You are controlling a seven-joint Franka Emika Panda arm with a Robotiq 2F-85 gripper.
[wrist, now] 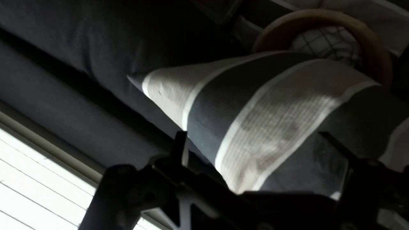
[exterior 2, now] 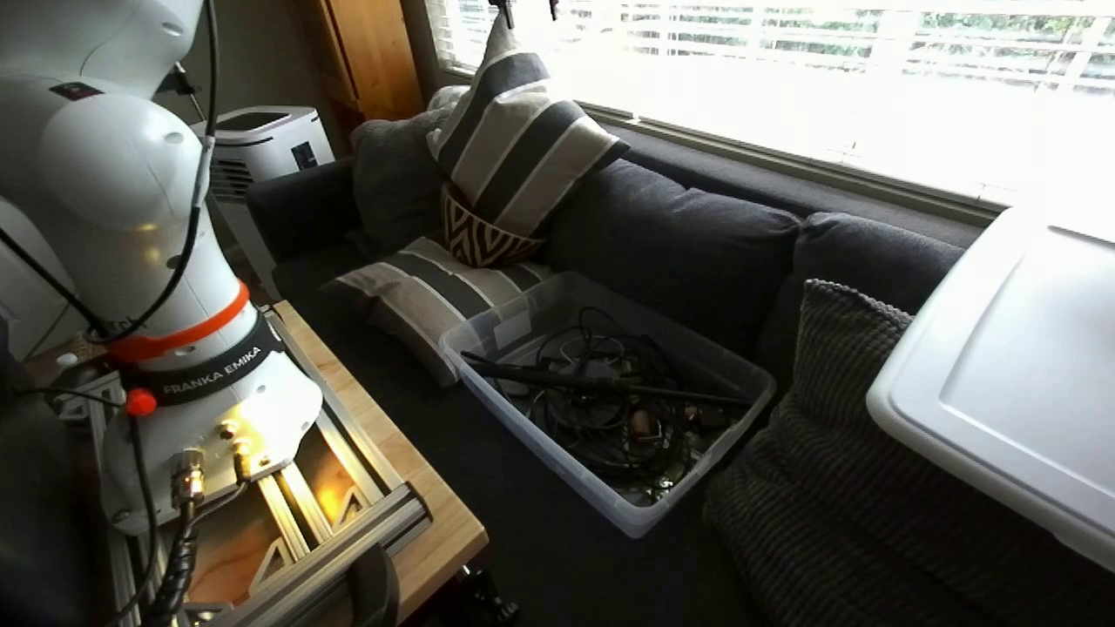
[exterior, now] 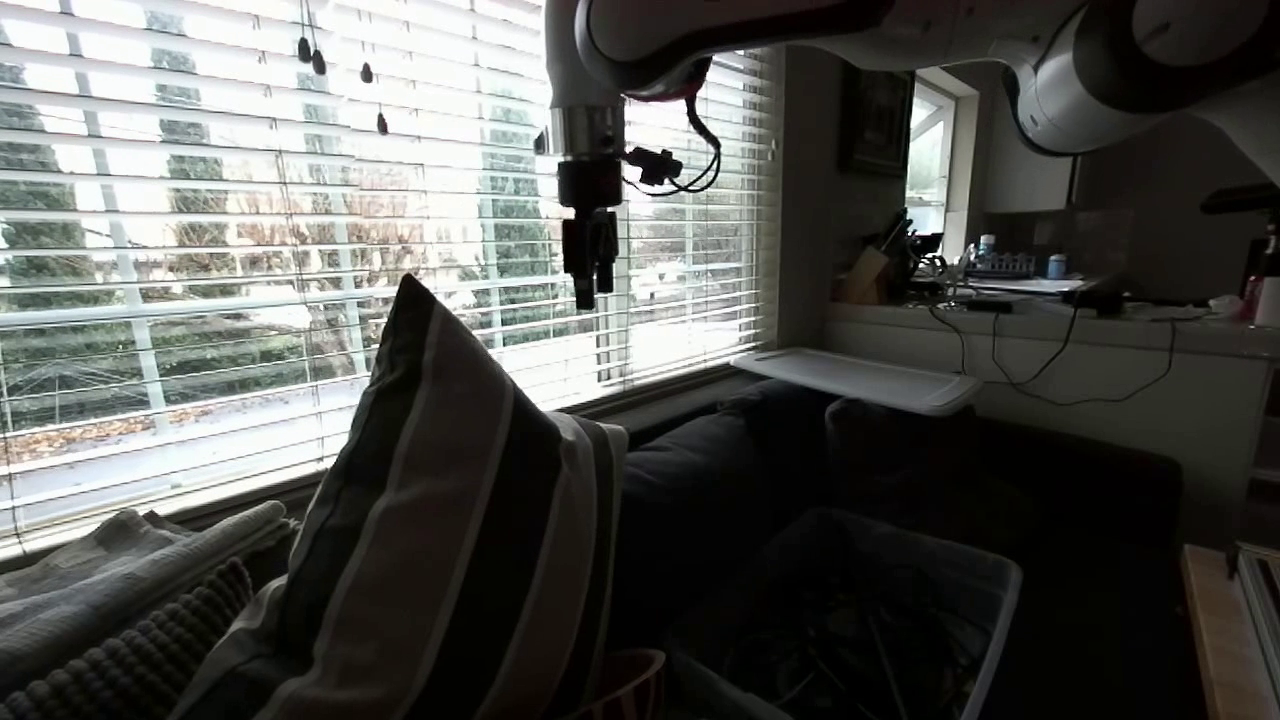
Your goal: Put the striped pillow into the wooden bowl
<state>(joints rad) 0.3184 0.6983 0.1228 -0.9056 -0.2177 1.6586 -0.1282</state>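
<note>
The striped pillow [exterior 2: 523,131], dark grey and cream, stands on its corner against the sofa back, upper corner pointing up; it also shows in an exterior view [exterior: 440,500]. The wooden bowl [exterior 2: 479,239] has a brown-and-cream zigzag outside and overlaps the pillow's lower part. In the wrist view its tan rim [wrist: 381,57] is partly behind the pillow [wrist: 265,127], with a checked cloth inside. I cannot tell whether the pillow rests in the bowl or behind it. My gripper [exterior: 590,295] is open and empty above the pillow; its spread fingers [wrist: 254,134] frame the pillow in the wrist view.
Another striped pillow [exterior 2: 435,287] lies flat under the bowl. A clear plastic bin [exterior 2: 610,409] of cables stands beside it on the dark sofa. A ribbed grey cushion [exterior 2: 810,453] and a white lid [exterior 2: 1010,348] are farther along. Window blinds [exterior: 250,200] rise behind the sofa.
</note>
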